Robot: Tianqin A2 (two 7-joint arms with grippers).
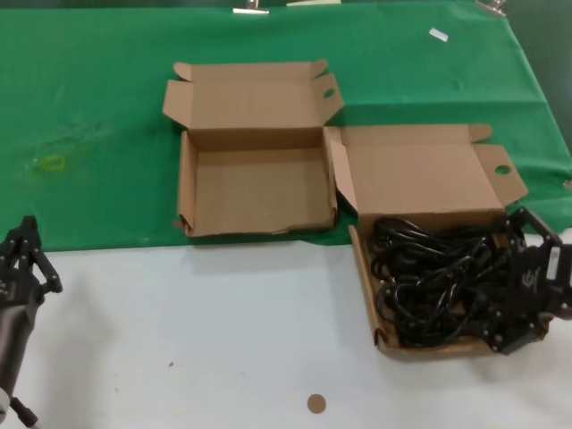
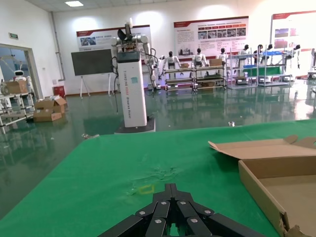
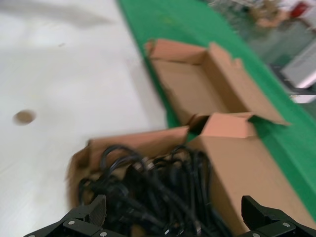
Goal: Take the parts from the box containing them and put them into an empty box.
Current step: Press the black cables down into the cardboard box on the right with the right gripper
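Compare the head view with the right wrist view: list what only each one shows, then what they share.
Only the head view shows the left gripper, parked at the table's left edge with jaws shut, plus the whole lid of each box and the right gripper body over the full box.

Only the right wrist view shows the right gripper's jaws spread wide above the cables.

Both show the empty box on the green cloth, the box of black cables beside it, and the small brown disc on the white table.
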